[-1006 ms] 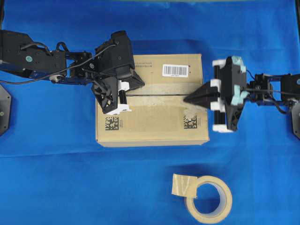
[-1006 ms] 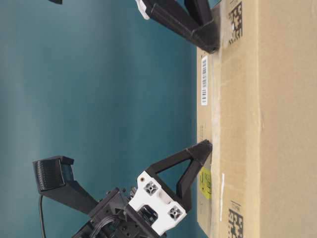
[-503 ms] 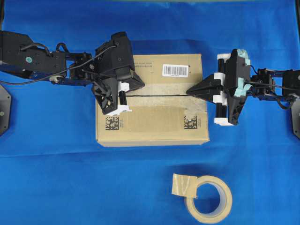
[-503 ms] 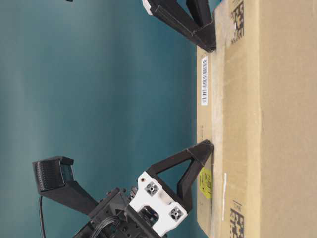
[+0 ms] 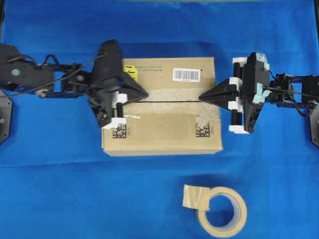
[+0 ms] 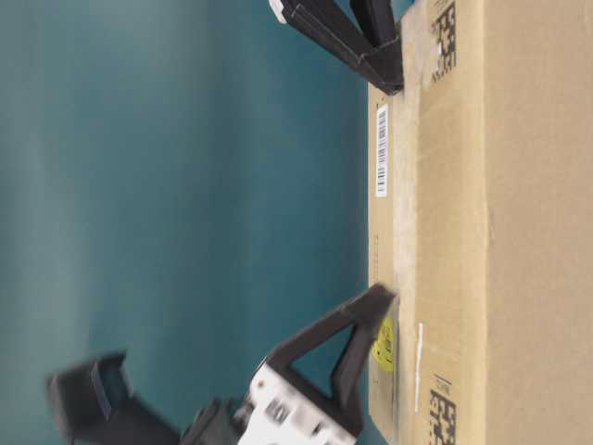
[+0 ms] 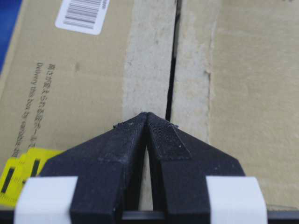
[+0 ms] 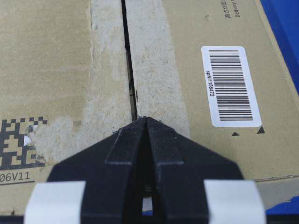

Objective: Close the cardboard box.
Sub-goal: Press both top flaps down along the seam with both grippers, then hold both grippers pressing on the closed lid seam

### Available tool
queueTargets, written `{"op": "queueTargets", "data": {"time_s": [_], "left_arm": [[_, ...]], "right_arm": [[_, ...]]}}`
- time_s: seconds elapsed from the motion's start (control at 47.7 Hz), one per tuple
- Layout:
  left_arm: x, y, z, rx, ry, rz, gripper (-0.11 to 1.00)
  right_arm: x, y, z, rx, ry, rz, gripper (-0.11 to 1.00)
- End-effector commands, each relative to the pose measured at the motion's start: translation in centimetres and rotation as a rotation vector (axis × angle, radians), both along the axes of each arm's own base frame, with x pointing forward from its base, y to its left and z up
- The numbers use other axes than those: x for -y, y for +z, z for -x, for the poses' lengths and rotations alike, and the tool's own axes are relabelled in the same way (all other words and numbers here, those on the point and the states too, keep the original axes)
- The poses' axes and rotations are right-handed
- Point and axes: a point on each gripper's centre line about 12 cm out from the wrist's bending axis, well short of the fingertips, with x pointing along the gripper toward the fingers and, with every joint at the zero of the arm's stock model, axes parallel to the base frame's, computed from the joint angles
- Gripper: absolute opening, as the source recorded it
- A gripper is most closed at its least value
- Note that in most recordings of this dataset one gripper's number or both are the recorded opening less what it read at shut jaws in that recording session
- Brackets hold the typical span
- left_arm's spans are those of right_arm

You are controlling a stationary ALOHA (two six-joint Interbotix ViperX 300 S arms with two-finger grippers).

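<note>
On blue cloth (image 5: 60,179), flaps-down cardboard box (image 5: 162,124).

A blue cloth (image 5: 60,174) covers the whole table, lightly creased. Behind it, the table-level view shows a plain teal backdrop (image 6: 185,185), evenly lit.
</note>
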Motion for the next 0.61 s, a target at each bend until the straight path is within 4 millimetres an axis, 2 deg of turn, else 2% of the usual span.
{"op": "queueTargets", "data": {"time_s": [0.0, 0.314, 0.587], "left_arm": [[0.2, 1.7, 0.8, 0.117, -0.006, -0.018, 0.01], [1.6, 0.0, 5.6, 0.329, -0.032, -0.044, 0.01], [2.4, -1.4, 6.6, 0.334, -0.057, -0.042, 0.01]], "right_arm": [[0.1, 0.2, -0.1, 0.007, -0.001, 0.002, 0.0], [0.1, 0.2, -0.1, 0.013, -0.001, 0.003, 0.0], [0.1, 0.2, -0.1, 0.015, -0.003, 0.002, 0.0]]}}
